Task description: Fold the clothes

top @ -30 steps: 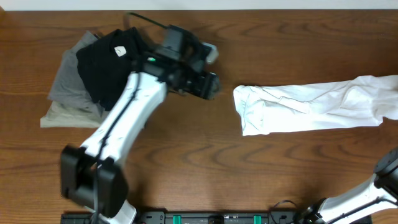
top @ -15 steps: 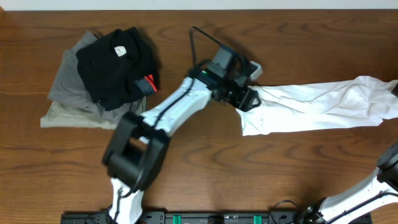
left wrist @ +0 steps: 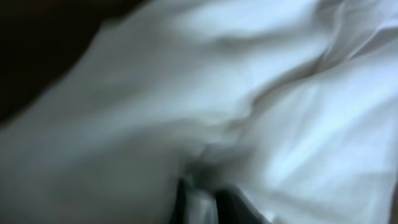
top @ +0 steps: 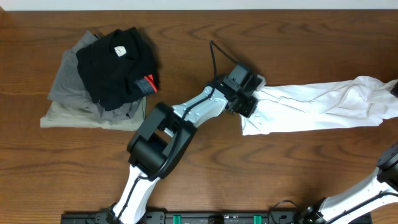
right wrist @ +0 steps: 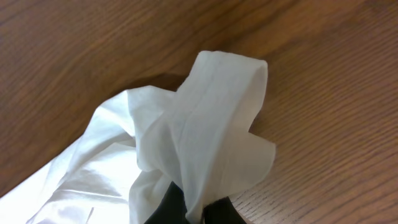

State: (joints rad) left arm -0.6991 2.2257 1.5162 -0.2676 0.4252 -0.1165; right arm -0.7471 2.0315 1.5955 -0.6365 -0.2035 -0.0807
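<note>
Spotting the white T-shirt (top: pixel 311 106) drawn out into a long, rumpled band across the right half of the wooden table (top: pixel 280 177), running from near the middle out to the right edge. Finds the left gripper (top: pixel 252 98) down on the band's left end, touching the cloth, with the white left arm (top: pixel 199 112) reaching in diagonally from the near left. Sees, through the left wrist camera, only blurred white folds filling the view and dark fingers (left wrist: pixel 239 211) low in the picture with pale cloth beside them; cannot tell whether those jaws are closed on the fabric or parted. Sees, through the right wrist camera, the right gripper (right wrist: pixel 194 210) closed tight on a bunched end of the shirt, cloth pinched between its dark fingers (right wrist: pixel 166 205) and flaring out beyond them over bare wood. Notes, well apart at the far left, a black folded garment (top: pixel 115 59) with a red tag (top: pixel 149 82), resting on top of grey folded garments (top: pixel 68 93).
</note>
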